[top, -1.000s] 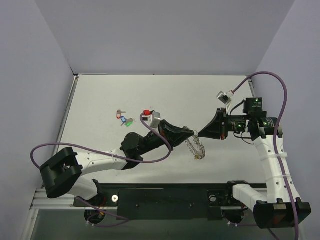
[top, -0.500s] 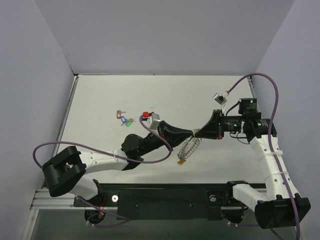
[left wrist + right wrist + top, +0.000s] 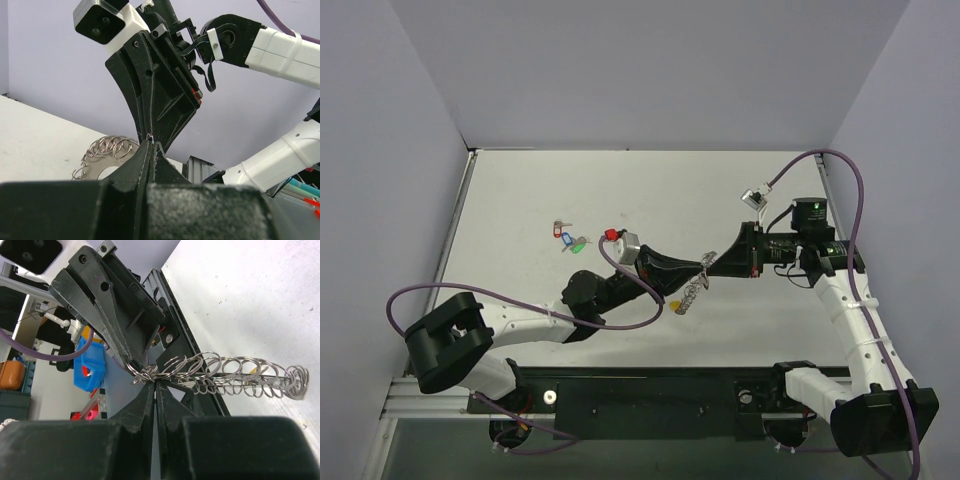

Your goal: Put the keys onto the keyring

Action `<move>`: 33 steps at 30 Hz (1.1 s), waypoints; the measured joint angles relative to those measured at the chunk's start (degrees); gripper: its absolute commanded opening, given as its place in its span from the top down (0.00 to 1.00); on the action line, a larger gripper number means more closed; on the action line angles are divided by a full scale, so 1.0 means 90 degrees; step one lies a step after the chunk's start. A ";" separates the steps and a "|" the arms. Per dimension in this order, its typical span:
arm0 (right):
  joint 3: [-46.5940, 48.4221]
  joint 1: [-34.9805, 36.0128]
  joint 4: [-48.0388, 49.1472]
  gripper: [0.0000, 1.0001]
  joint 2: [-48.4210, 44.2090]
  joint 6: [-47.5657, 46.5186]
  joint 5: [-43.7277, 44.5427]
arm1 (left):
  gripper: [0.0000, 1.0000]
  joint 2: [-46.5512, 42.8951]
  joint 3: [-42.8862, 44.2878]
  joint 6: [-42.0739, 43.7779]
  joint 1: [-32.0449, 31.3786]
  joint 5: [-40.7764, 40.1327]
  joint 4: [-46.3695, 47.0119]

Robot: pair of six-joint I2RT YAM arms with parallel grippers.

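Left tool and right tool are both clamped fully together and meet tip to tip, each nipping the thin wire of the keyring at nearly the same spot. From that pinch the keyring hangs below the tips, flattened like a coil. Its long axis slants down and back under the left tool, and I cannot tell whether its low end touches the desk. The hold is a mere sliver of wire, so a pull apart or a twist could slip it free and drop it, and the crowded tips could jam. Farther off, beyond the left tool's wrist, loose keys lie on the desk.
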 measured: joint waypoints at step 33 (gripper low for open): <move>-0.0325 0.0044 0.0680 1.00 0.0231 0.0631 0.0148 | 1.00 -0.0119 -0.0391 0.0493 -0.0015 -0.0323 0.0002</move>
